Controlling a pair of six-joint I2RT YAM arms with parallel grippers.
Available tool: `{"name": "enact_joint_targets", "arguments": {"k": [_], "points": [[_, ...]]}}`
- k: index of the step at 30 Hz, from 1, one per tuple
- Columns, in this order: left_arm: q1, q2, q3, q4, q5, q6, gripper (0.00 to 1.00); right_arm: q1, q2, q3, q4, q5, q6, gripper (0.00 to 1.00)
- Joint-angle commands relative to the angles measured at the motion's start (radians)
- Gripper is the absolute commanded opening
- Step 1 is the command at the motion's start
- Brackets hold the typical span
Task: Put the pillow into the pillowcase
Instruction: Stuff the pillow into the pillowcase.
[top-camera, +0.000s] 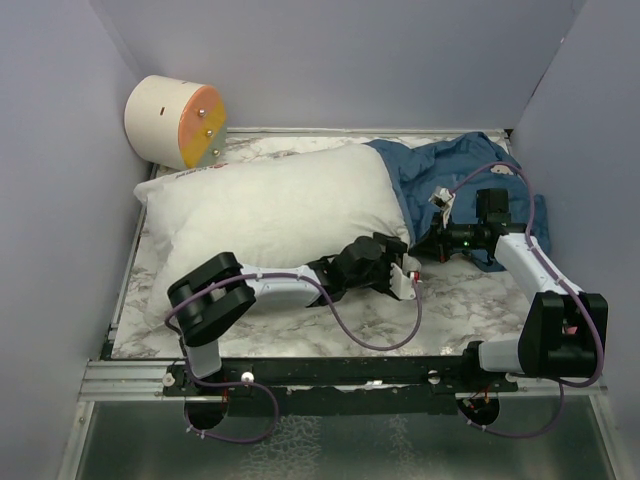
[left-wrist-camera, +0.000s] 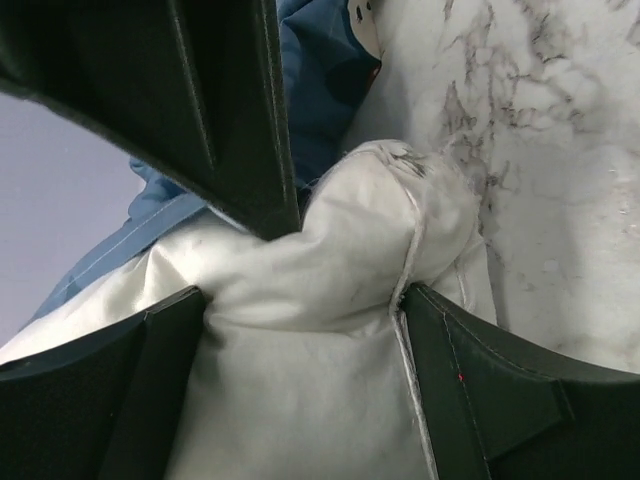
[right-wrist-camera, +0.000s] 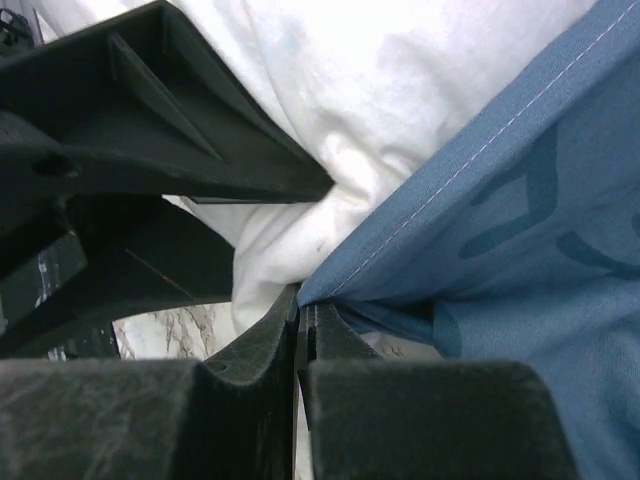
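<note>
Marble-patterned desk (top-camera: 460, 310): left end effector (left-wrist-camera: 300, 300) straddles plump white pillow's (top-camera: 270, 210) corner, steering it; right end effector (right-wrist-camera: 302, 318) pinches blue printed pillowcase's (top-camera: 440, 175) hem, holding its mouth.

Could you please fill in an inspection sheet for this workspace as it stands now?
Surface: marble-pattern table.
Job's things: white pillow, its right end inside the blue pillowcase.
Clutter: cream cylinder with an orange face, far left corner.
End effectors: left end effector wide around a pillow corner; right end effector shut on the pillowcase hem.
Cables: purple cables looping along both arms.
Surroundings: plain lilac walls.
</note>
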Motion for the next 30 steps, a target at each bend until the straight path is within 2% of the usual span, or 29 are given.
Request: {"name": "enact_joint_targets", "arguments": {"k": [1, 3, 4, 6, 7, 10, 15, 21, 26, 30], "points": [[-0.001, 0.085, 0.083, -0.086, -0.144, 0.054, 0.81, 0.009, -0.013, 0.019, 0.005, -0.002, 0.003, 0.01], [0.005, 0.119, 0.140, -0.111, -0.180, 0.029, 0.72, 0.009, -0.021, 0.016, 0.012, 0.017, 0.012, 0.01], [0.010, 0.136, 0.166, -0.122, -0.189, 0.008, 0.64, 0.009, -0.025, 0.014, 0.017, 0.029, 0.018, 0.01], [0.029, 0.156, 0.215, -0.145, -0.188, -0.060, 0.30, 0.010, -0.033, 0.014, 0.021, 0.043, 0.025, 0.01], [0.040, 0.163, 0.238, -0.157, -0.186, -0.097, 0.16, 0.009, -0.035, 0.015, 0.022, 0.045, 0.026, 0.01], [0.079, 0.155, 0.273, -0.161, -0.183, -0.201, 0.00, 0.009, -0.052, 0.016, 0.021, 0.057, 0.029, 0.01], [0.162, 0.096, 0.275, -0.157, -0.159, -0.395, 0.00, 0.009, -0.109, 0.001, 0.042, 0.075, 0.054, 0.01], [0.217, 0.101, 0.336, -0.173, -0.189, -0.595, 0.00, 0.009, -0.150, 0.012, -0.013, -0.037, -0.002, 0.01], [0.224, 0.176, 0.478, -0.197, -0.263, -0.769, 0.00, 0.012, -0.154, 0.037, -0.054, -0.175, -0.032, 0.01], [0.228, 0.218, 0.587, -0.198, -0.354, -0.856, 0.00, 0.023, -0.097, 0.115, -0.161, -0.202, -0.110, 0.01]]}}
